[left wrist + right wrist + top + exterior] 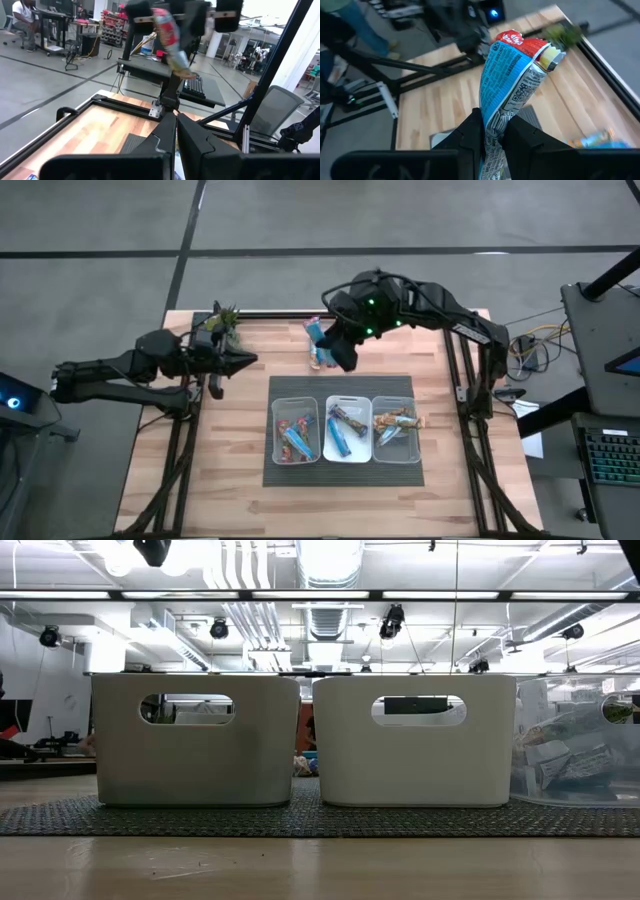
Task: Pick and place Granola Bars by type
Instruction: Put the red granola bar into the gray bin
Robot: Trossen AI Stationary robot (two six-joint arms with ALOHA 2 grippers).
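Right fingers (492,137) pinch a blue-and-red granola bar (512,75); left fingers (176,132) closed, empty

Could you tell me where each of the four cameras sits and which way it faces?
High view: overhead, looking straight down on the wooden table; both dark arms show.
Low view: at table-top height, facing the white plastic bins; no arm shows.
Left wrist view: on the left arm, looking past its shut left claw across the table.
Right wrist view: on the right arm, looking past the right claw toward the left arm.
Shared: both wrist views show the blue-and-red wrapped granola bar that the right claw grips.
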